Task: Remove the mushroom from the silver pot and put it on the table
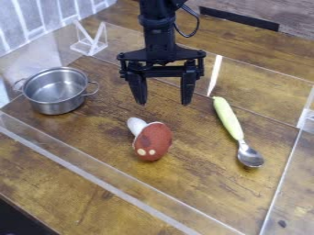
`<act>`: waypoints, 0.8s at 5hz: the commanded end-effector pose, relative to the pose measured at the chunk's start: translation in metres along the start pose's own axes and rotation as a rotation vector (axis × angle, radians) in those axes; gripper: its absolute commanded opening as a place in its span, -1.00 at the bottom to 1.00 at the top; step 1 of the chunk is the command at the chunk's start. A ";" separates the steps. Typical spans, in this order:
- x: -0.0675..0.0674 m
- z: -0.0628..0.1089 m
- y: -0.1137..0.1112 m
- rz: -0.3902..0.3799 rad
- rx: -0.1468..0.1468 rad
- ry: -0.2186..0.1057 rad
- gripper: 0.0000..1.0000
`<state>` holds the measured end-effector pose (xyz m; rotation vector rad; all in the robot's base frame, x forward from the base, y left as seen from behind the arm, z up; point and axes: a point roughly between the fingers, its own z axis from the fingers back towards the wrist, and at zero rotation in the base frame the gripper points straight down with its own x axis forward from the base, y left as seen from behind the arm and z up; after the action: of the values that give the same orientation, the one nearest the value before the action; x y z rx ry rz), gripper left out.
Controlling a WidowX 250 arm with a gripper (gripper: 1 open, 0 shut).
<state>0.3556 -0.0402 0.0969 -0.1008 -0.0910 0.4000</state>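
The mushroom (150, 139) lies on its side on the brown wooden table (73, 174), red-brown cap toward the front, whitish stem pointing back left. My gripper (161, 91) hangs above and behind it, black fingers spread wide and open, with nothing between them. It is clear of the mushroom. The silver pot (55, 89) stands at the left, its grey inside bare.
A spoon (233, 128) with a yellow-green handle lies to the right of the mushroom. A white stick (215, 75) lies behind it. Clear plastic walls (50, 46) border the work area, and a clear stand (88, 41) sits at the back left.
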 end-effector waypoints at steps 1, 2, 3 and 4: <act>0.000 0.033 0.004 0.016 -0.030 -0.087 1.00; -0.005 0.030 0.008 0.030 -0.019 -0.083 1.00; -0.011 0.027 0.011 0.046 -0.011 -0.083 1.00; -0.015 0.023 0.013 0.059 -0.005 -0.080 1.00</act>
<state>0.3331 -0.0340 0.0906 -0.0720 -0.0909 0.4653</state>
